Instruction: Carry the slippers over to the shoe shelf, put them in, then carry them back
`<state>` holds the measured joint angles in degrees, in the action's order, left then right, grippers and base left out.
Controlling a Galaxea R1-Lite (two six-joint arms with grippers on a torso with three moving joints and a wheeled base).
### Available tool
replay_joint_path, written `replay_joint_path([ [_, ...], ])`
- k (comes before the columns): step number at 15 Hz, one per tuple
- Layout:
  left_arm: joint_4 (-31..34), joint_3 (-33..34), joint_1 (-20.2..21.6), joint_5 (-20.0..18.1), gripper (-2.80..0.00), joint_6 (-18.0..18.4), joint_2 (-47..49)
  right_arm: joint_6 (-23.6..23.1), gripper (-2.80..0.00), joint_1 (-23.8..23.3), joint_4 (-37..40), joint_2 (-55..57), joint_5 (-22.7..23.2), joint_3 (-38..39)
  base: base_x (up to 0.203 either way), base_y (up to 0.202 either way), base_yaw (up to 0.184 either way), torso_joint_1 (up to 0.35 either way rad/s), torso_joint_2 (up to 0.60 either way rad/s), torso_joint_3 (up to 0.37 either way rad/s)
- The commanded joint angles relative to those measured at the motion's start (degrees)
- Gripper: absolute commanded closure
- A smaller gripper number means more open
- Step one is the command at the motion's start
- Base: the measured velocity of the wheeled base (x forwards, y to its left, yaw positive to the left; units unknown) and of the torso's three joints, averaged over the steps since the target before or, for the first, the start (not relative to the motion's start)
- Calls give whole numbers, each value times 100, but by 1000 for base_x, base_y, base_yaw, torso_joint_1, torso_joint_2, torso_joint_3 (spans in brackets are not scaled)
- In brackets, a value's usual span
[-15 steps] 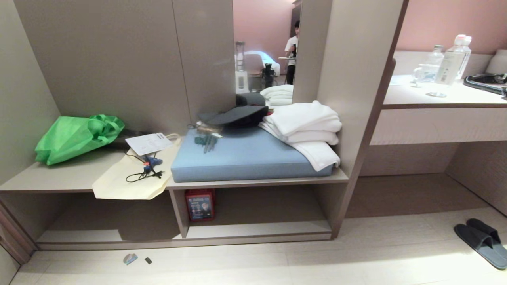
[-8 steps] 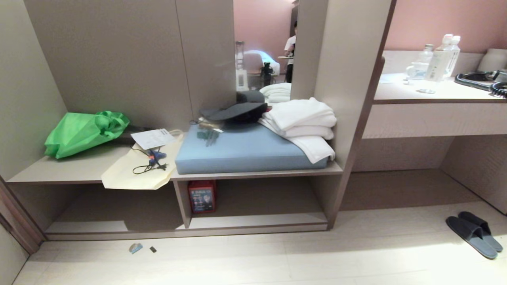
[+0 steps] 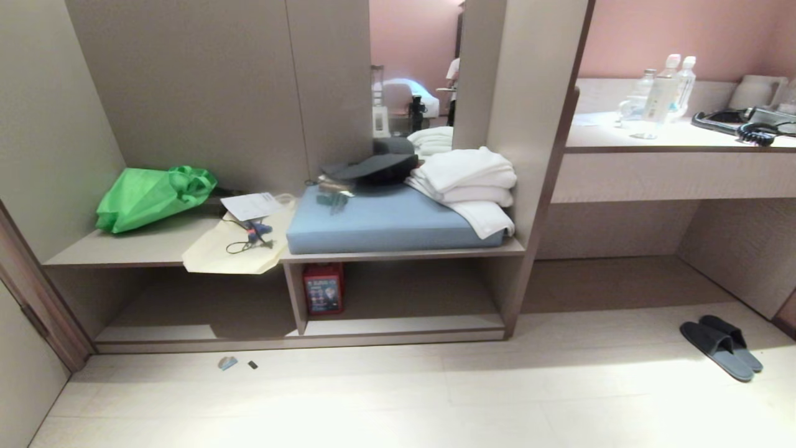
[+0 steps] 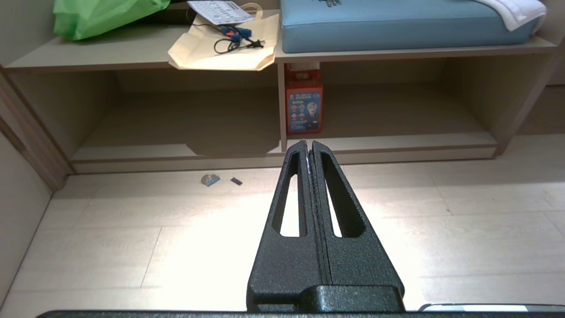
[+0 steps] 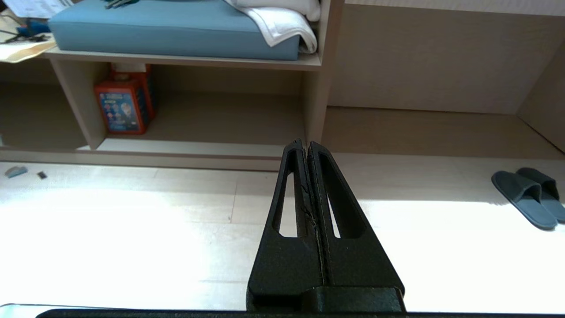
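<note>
The slippers [image 3: 721, 348] lie side by side on the pale floor at the far right, in front of the desk recess; the right wrist view has the slippers [image 5: 527, 196] well off to one side of the fingers. The shoe shelf [image 3: 404, 325] is the low cubby under the bench, split by an upright panel with a small red box [image 3: 323, 288] beside it. My left gripper [image 4: 309, 144] is shut and empty, well above the floor and facing the shelf's divider. My right gripper [image 5: 305, 144] is also shut and empty. Neither arm shows in the head view.
On the bench above lie a blue cushion [image 3: 385, 219], folded white towels [image 3: 469, 183], a dark cap [image 3: 373, 168], a cream tote [image 3: 239, 246] and a green bag [image 3: 152, 196]. Two small scraps [image 3: 229, 363] lie on the floor. Bottles [image 3: 662, 93] stand on the desk at right.
The whole head view has shifted: the furniture looks smaller and farther, and the slippers sit further into the picture from the right edge. That is the camera moving; nothing in the scene moved.
</note>
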<state>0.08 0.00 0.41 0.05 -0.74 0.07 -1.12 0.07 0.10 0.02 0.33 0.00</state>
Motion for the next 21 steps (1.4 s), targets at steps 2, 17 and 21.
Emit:
replay_joint_path([
  [2, 1, 0, 2, 4, 0, -5, 1, -2, 0, 1, -1, 6, 2, 0, -196, 0, 1, 0, 2, 4],
  [17, 1, 0, 2, 4, 0, -5, 1, -2, 0, 1, -1, 6, 2, 0, -197, 0, 1, 4, 2, 3],
  [21, 1, 0, 2, 4, 0, -5, 1, -2, 0, 1, -1, 6, 9, 0, -197, 0, 0, 4, 2, 3],
])
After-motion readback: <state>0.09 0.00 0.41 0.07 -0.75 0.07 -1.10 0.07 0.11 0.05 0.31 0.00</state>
